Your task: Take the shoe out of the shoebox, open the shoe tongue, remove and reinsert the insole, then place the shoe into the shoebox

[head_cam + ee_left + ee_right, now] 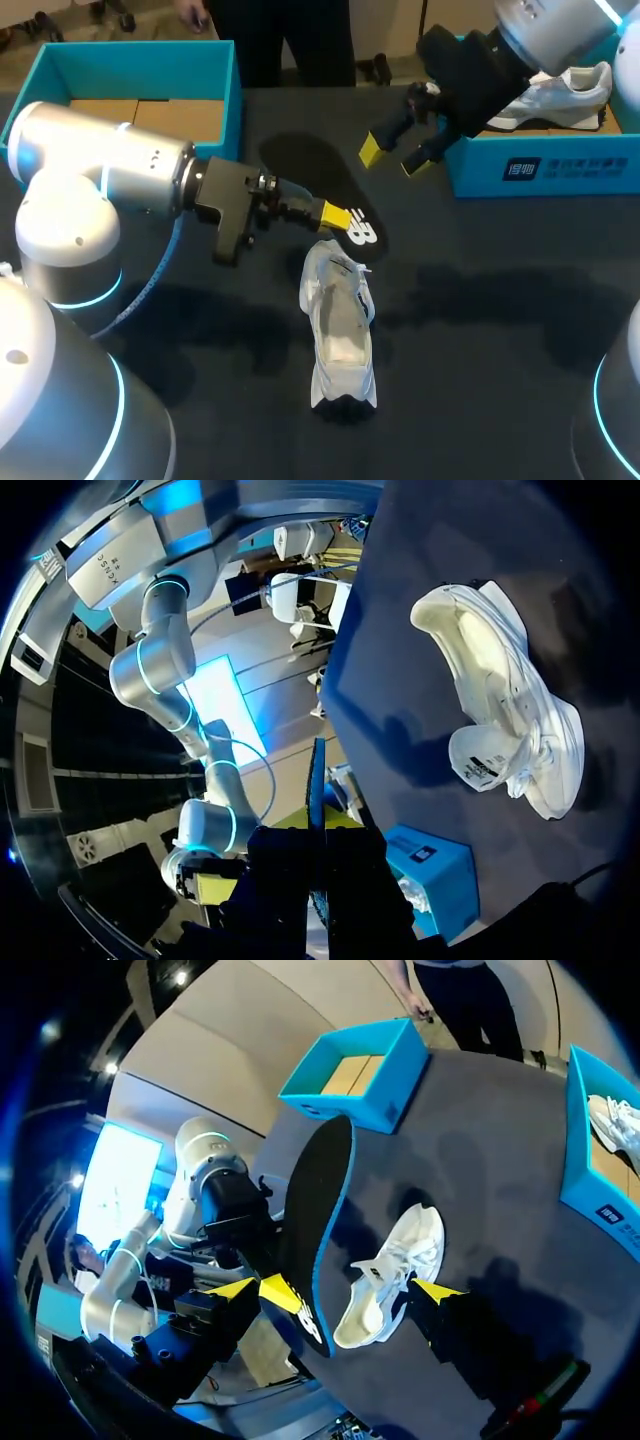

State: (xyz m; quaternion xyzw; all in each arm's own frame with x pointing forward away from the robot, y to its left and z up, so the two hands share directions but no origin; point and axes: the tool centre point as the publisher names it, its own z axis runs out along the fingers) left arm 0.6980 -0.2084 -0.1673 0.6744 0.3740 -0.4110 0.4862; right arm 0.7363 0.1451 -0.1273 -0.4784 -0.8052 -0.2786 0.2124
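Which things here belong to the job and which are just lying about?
Job: shoe on the table; insole in the left gripper; empty shoebox, likely.
Lying about: second shoe in the other shoebox.

White mesh-cloth shoe (340, 335), matt black insole (318, 182), teal cardboard shoebox (150, 47), dark matt table cover (490, 330)

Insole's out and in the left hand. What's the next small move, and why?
Probably bring the right hand in and close it on the insole's free end, to take it over from the left hand. The insole is clamped in that hand above the table, the shoe lies beside it with its opening up, and the right hand hangs open.
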